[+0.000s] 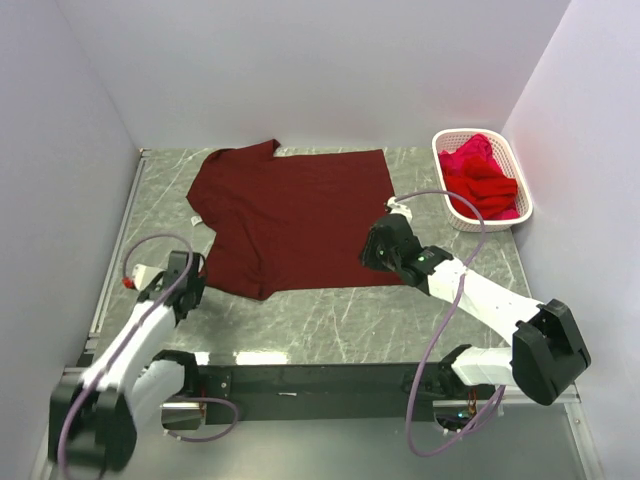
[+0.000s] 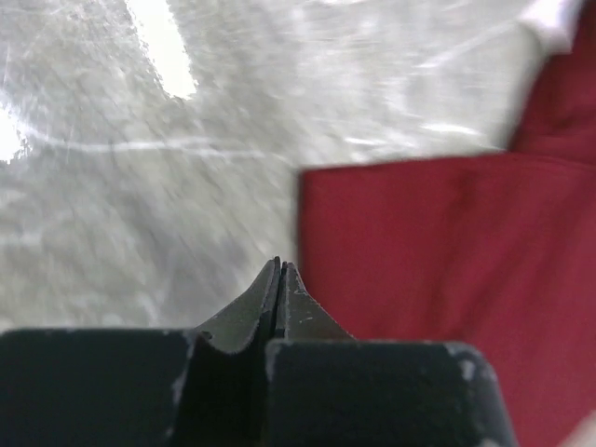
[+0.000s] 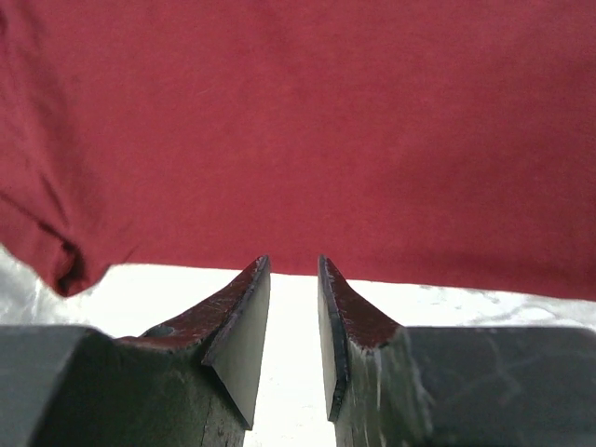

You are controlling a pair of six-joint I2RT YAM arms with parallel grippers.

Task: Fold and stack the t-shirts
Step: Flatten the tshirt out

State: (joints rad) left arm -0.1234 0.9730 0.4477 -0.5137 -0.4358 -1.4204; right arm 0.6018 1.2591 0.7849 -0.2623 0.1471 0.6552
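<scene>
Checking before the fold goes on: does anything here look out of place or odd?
Yes. The left gripper is shut on nothing: its fingers sit over bare table just beside the maroon t-shirt's edge, so that grip looks like a miss. Nothing else stands out.

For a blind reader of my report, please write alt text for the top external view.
A dark maroon t-shirt lies spread flat on a marbled table, the left gripper beside its near left corner and the right gripper over its near right hem. A white basket of bright red shirts stands at the far right.
</scene>
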